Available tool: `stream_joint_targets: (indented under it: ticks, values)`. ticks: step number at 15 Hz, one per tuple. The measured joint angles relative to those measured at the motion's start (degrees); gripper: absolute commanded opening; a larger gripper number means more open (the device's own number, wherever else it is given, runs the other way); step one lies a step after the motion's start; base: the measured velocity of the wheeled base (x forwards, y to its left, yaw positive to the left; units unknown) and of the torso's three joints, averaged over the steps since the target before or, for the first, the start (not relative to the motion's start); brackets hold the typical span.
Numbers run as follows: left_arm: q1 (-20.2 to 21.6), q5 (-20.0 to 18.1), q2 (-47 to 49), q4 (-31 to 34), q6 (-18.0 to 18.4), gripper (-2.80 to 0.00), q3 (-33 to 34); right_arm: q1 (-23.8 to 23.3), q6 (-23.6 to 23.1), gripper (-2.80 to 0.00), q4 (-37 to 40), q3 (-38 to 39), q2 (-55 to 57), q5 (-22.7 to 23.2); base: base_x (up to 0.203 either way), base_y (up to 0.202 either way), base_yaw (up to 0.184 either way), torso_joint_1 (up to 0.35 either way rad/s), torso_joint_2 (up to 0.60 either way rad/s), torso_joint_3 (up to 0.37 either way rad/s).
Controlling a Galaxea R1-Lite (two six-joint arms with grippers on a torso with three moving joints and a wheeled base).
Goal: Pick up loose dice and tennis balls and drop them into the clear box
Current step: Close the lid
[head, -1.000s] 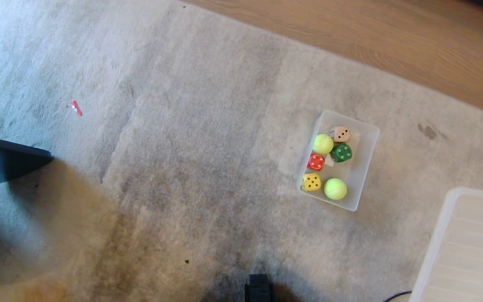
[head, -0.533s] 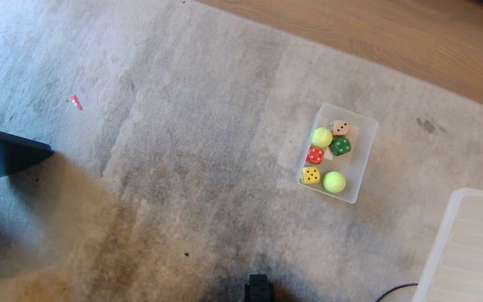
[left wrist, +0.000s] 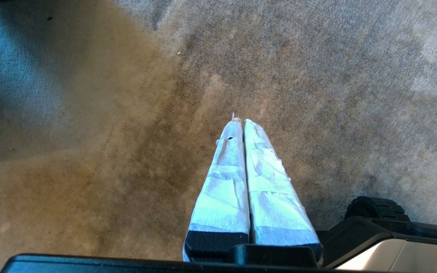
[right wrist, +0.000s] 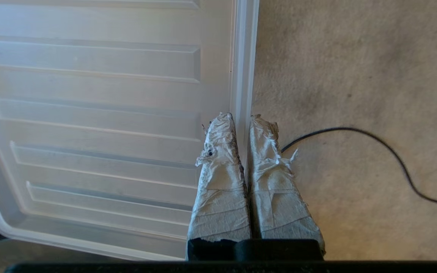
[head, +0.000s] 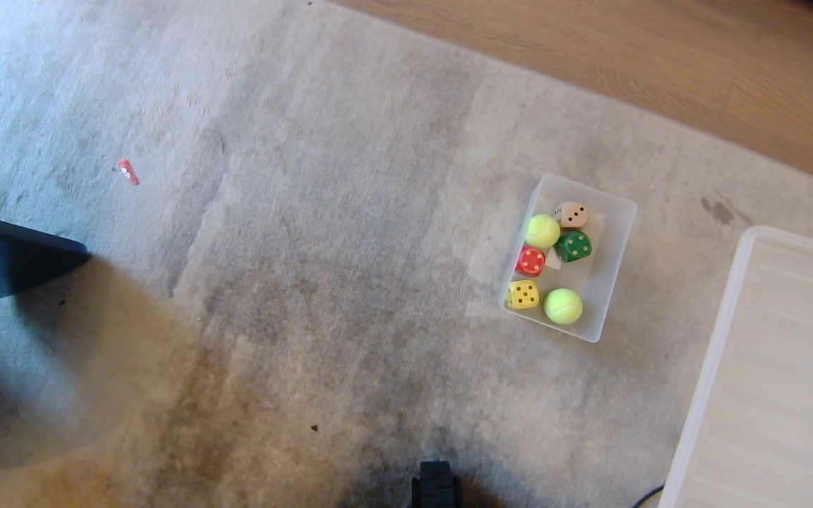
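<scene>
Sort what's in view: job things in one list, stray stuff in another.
Job: clear box, holding four dice and two tennis balls.

Lying about: ridged clear lid, gripped by the right tool; red scrap; black cable; carpet.

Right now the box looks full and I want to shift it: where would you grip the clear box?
Probably the clear box by its bare right long wall, coming from above: the rim is open and upright, and the dice and balls crowd the left wall.
</scene>
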Motion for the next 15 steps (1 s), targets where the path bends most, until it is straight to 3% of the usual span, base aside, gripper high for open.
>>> stream_joint_targets:
  ticks: [6,12,15]
  values:
    - [0.0,0.0,0.0,0.02,0.0,-2.8,0.0,0.48,5.76,-2.8,-30.35,-2.11,39.47,3.51,0.0,0.0,0.0,0.0,0.0,0.0]
    - [0.0,-0.02,0.0,0.02,0.0,-2.8,0.0,1.56,1.64,-2.8,-64.65,-4.16,72.42,6.8,0.0,0.0,0.0,0.0,0.0,0.0]
    - [0.0,0.0,0.0,0.0,0.0,-2.8,0.0,0.85,0.24,-2.8,-77.34,-7.94,83.37,7.59,0.0,0.0,0.0,0.0,0.0,0.0]
